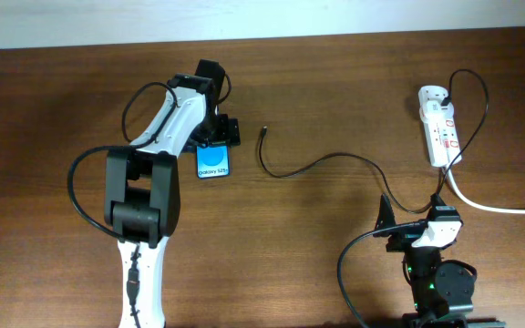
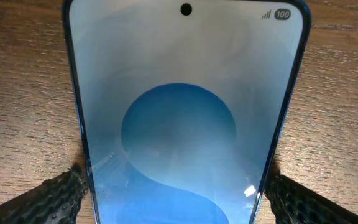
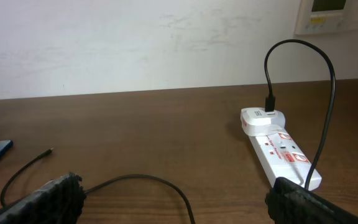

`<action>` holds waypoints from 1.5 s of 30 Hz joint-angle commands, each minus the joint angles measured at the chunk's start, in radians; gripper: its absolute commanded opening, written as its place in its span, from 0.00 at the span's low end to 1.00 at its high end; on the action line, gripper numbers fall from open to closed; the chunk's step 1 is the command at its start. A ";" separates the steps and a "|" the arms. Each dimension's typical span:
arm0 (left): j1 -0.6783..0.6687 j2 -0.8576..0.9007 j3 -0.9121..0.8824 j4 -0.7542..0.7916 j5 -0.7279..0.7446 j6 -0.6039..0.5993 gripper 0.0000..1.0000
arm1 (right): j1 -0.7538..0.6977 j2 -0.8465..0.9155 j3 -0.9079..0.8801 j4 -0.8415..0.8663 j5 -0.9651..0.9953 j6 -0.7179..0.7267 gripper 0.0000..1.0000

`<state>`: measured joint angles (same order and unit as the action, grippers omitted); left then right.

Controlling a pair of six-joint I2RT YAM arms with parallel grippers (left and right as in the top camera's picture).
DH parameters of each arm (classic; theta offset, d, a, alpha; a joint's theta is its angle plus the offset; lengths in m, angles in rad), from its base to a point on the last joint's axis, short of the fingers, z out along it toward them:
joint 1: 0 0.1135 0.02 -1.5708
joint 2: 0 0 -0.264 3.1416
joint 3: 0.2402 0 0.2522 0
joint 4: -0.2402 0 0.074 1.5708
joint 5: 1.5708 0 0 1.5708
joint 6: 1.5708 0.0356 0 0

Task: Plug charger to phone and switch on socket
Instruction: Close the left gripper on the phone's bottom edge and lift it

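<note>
Straddled the phone (image 1: 212, 162) at both long edges with the left gripper (image 1: 214, 141), pads not yet touching the frame; lay flat on the table (image 1: 335, 55), screen up. Held the right gripper (image 3: 173, 193) spread wide and empty, near the socket (image 1: 440, 128) at the table's right. Showed the charger (image 1: 335, 157) trailing from the socket, its plug tip (image 1: 264, 130) on the wood, apart from the phone.

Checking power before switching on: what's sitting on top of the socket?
A white adapter sits on the far end of the socket, with the charger plugged into its top. The outlet beneath it is covered.
</note>
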<state>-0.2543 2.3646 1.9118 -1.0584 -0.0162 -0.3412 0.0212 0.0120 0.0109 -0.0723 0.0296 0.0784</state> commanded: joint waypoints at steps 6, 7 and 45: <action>-0.001 0.077 -0.013 0.002 -0.006 -0.014 0.75 | 0.008 -0.006 -0.005 -0.007 0.009 0.000 0.98; 0.000 0.077 -0.013 0.002 -0.006 -0.014 0.74 | 0.008 -0.006 -0.005 -0.007 0.009 0.000 0.98; 0.000 0.060 0.401 -0.308 0.056 -0.010 0.00 | 0.008 -0.006 -0.005 -0.007 0.009 0.000 0.98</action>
<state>-0.2562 2.4268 2.2299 -1.3342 -0.0116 -0.3454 0.0212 0.0120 0.0109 -0.0723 0.0296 0.0780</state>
